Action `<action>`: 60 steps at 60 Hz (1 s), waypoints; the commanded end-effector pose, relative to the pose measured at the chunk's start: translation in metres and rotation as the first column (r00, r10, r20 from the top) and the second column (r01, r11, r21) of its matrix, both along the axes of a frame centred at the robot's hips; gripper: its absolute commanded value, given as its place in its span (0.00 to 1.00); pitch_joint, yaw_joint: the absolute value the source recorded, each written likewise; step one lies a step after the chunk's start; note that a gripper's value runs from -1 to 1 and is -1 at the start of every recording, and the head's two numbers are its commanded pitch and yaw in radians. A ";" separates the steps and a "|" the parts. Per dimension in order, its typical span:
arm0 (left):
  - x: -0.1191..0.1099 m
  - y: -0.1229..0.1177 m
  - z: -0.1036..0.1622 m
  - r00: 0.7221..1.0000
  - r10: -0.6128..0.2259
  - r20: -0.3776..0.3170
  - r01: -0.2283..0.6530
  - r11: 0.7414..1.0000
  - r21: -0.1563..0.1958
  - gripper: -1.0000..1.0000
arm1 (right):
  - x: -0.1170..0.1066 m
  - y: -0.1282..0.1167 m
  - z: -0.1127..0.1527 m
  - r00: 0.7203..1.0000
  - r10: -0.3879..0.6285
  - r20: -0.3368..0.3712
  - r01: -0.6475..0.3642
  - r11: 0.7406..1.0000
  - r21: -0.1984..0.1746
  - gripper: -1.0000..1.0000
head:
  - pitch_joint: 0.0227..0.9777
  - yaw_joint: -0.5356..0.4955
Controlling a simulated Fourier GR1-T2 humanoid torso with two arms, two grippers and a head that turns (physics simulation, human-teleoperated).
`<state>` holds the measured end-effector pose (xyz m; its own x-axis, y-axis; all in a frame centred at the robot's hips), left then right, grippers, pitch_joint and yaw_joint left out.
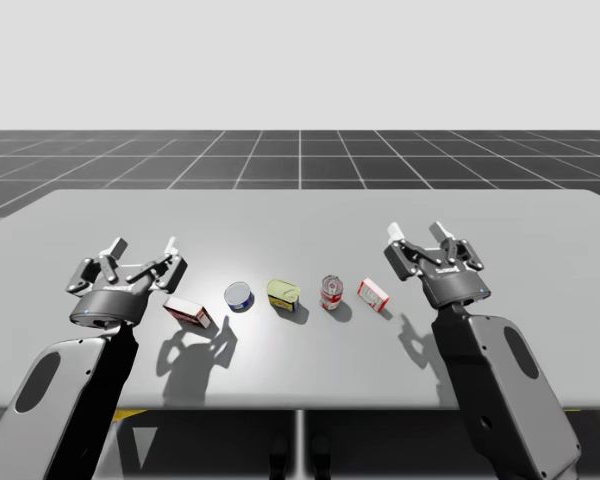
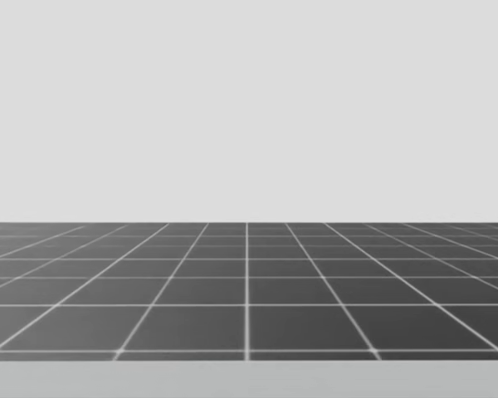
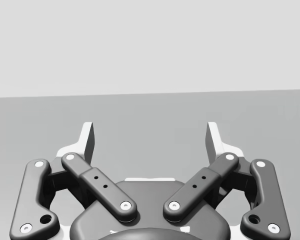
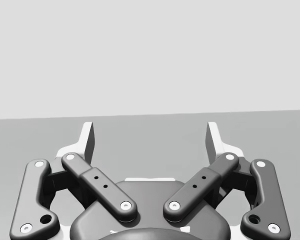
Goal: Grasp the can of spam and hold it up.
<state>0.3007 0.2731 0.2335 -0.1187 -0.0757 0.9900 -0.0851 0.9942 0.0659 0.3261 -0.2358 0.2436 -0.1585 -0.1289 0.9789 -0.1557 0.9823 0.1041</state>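
In the high view a row of small items lies on the grey table (image 1: 300, 220). At its middle is the yellowish rounded-rectangular tin (image 1: 283, 293), lying flat. My left gripper (image 1: 143, 247) hovers open at the left end of the row, well left of the tin. At the right end my right gripper (image 1: 417, 232) is also open, just past the small red box. Both point toward the far side of the table. The left gripper (image 3: 150, 137) and the right gripper (image 4: 150, 137) each have bare table between their spread fingers.
Left to right along the row: a red and white box (image 1: 188, 313), a low round blue can (image 1: 239, 296), the tin, a red and white upright can (image 1: 333, 292), a small red box (image 1: 373, 293). Beyond the table's far edge (image 2: 249, 377) lies dark gridded floor (image 2: 249, 290).
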 end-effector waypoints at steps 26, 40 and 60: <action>0.001 0.001 -0.001 1.000 0.010 0.000 -0.010 1.000 0.020 0.00 | 0.004 -0.002 0.000 1.000 -0.003 -0.028 0.003 1.000 -0.015 0.00 | 0.31 0.50; 0.002 0.002 -0.002 1.000 0.015 -0.002 -0.015 0.999 0.030 0.00 | 0.005 -0.003 -0.001 0.999 -0.024 -0.028 0.023 0.999 -0.032 0.00 | 0.54 0.52; 0.004 0.003 -0.004 1.000 0.029 -0.013 -0.028 0.999 0.042 0.00 | 0.006 -0.005 -0.002 0.998 -0.036 -0.043 0.035 0.999 -0.039 0.00 | 0.77 0.59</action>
